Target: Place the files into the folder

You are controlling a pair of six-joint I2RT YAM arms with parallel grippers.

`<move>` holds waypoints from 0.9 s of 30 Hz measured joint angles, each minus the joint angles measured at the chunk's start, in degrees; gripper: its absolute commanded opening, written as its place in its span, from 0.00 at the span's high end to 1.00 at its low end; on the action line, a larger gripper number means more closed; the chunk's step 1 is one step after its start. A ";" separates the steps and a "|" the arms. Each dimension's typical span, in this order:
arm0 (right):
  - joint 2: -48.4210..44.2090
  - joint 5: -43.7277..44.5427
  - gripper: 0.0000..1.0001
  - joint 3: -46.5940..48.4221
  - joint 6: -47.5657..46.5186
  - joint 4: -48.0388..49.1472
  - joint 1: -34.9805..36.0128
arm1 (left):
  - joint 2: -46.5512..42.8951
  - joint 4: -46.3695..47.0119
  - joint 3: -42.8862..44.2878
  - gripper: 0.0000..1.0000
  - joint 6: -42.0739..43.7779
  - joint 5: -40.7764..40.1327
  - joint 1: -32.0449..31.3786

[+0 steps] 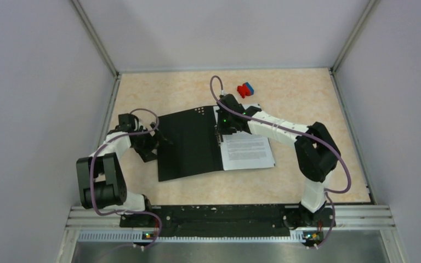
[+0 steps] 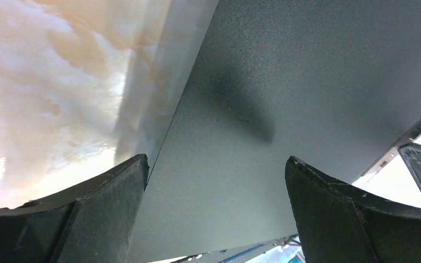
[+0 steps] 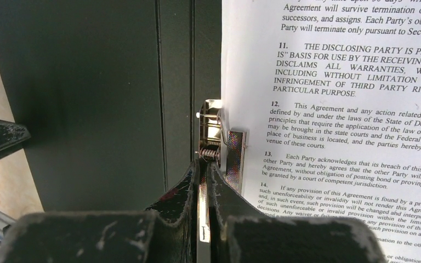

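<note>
Where the folder point(image 1: 189, 145) lies open on the table point(image 1: 285, 98), black inside facing up, it fills the middle of the top view, its lower left corner reaching toward the bottom of the frame.

- The files point(image 1: 248, 152) sit on the folder's right-hand half, a flat white stack with the printed side up. Their left edge is against the spine and their lower right corner lies just within the folder's.
- The right gripper point(image 1: 220, 131) is at the spine, at the upper left corner of the files. In the right wrist view its fingers point(image 3: 189, 189) are pinched together on a thin bright clamp lever point(image 3: 203, 230), which runs up to a sprung metal clamp point(image 3: 235, 159) at the paper's edge. Numbered paragraphs of legal text are readable to the right of it, and bare black folder lies to the left.
- The left gripper point(image 1: 154, 143) is at the folder's left edge, centre-left of the frame. In the left wrist view its jaws are spread wide with nothing between them, black folder surface beneath and marbled tabletop in the upper left. I cannot tell whether a finger touches the cover.
- A small red-and-blue object point(image 1: 245, 89) lies on the table above the folder, upper centre, well apart from both arms.
</note>
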 measured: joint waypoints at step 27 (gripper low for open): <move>4.55 -4.83 1.00 -5.97 5.70 11.52 -2.25 | -10.49 3.13 6.08 0.16 -7.80 19.50 0.35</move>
